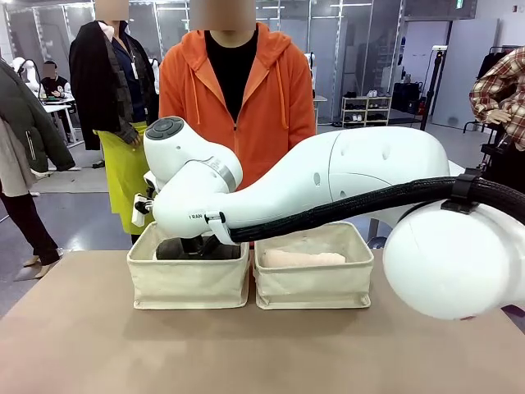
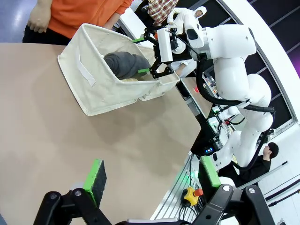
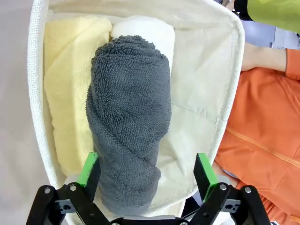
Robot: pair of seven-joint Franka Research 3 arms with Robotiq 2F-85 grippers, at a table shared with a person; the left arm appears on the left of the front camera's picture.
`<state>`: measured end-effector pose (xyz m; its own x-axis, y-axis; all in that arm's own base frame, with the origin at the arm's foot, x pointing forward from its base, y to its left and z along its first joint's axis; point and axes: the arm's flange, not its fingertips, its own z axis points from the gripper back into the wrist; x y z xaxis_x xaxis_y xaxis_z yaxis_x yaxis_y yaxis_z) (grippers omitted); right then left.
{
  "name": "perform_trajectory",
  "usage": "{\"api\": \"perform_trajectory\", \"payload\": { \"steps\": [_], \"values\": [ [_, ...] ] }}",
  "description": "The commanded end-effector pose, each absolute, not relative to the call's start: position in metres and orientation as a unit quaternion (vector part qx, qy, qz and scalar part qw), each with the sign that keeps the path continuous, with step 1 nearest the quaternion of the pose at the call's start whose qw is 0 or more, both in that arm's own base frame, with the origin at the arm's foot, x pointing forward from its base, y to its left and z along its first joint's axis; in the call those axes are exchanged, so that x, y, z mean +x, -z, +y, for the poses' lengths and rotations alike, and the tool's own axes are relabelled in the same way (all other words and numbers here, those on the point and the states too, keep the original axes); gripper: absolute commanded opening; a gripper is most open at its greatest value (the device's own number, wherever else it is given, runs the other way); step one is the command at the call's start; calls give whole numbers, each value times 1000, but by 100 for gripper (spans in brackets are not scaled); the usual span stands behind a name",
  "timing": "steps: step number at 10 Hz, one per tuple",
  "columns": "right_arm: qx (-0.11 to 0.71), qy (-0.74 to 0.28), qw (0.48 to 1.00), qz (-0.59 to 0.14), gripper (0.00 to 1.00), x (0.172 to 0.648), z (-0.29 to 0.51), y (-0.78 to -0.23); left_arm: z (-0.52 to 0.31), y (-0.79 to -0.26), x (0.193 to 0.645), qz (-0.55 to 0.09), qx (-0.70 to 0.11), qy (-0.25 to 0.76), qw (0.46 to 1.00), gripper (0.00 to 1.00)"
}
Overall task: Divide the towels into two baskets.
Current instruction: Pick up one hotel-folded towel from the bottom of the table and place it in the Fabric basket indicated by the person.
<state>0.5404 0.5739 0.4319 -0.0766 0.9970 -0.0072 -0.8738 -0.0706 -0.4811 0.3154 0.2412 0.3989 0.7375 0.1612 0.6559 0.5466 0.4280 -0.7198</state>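
So my right gripper [image 3: 147, 176] is hanging over the left basket [image 3: 37, 93], jaws spread wide, one green pad on each side of the dark grey towel [image 3: 129, 122], nothing clamped. Grey roll lies on top of the pale yellow towel [image 3: 65, 84] and the white towel [image 3: 147, 30]. My left gripper [image 2: 152, 180] is wide open too, holding nothing, hovering above bare table [image 2: 56, 140]. Farther across, the pale pink towel [image 1: 302, 258] lies in the right basket [image 1: 313, 287], with a person in an orange hoodie [image 1: 271, 98] behind.
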Motion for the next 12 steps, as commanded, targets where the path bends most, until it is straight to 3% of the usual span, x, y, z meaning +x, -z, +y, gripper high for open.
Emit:
{"api": "perform_trajectory", "payload": {
  "steps": [1, 11, 12],
  "values": [
    [-172, -714, 654, -180, 100, 539, 575, -432, 242, -403, 313, -341, -521, 123, 773, 100],
    [-171, -712, 657, -179, 100, 540, 574, -431, 242, -403, 313, -341, -521, 123, 773, 100],
    [-106, -695, 685, -191, 100, 526, 556, -455, 242, -403, 313, -341, -521, 123, 773, 100]
  ]
}}
